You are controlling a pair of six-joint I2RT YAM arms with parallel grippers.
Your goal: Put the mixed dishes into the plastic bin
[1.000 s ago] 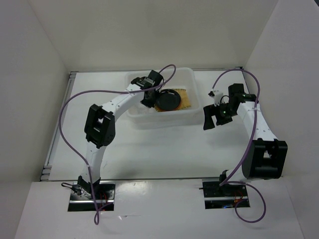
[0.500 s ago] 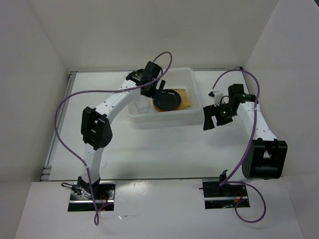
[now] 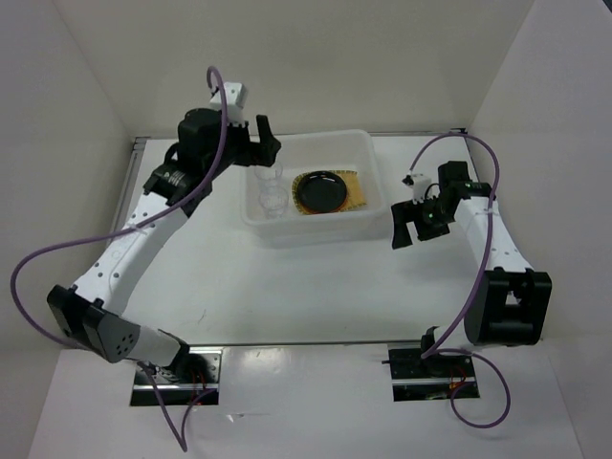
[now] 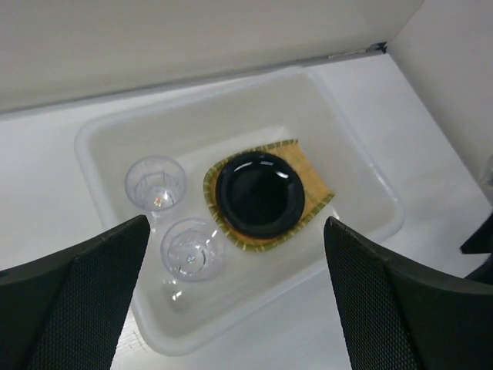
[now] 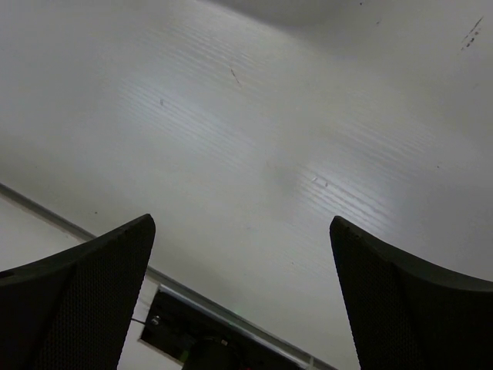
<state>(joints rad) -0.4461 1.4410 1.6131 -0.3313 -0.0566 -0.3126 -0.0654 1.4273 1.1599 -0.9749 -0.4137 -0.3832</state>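
The plastic bin (image 3: 379,170) (image 4: 100,131) stands at the back middle of the table. Inside it a black plate (image 3: 320,191) (image 4: 259,193) rests on the tan woven tray (image 3: 358,189) (image 4: 314,183). Two clear glass cups (image 3: 273,191) stand upright at the bin's left end, one (image 4: 156,181) farther and one (image 4: 192,248) nearer. My left gripper (image 3: 258,143) (image 4: 235,223) hangs open and empty, high above the bin's left side. My right gripper (image 3: 411,228) (image 5: 240,222) is open and empty, to the right of the bin.
White walls close in the table on the left, back and right. A metal rail (image 3: 110,258) runs along the table's left edge. The right wrist view shows bare white table and a black arm base (image 5: 192,339).
My left gripper opened inside the bin's left end, then rose and drew back to the left. Both glass cups now show uncovered in the bin. The right arm has not moved.
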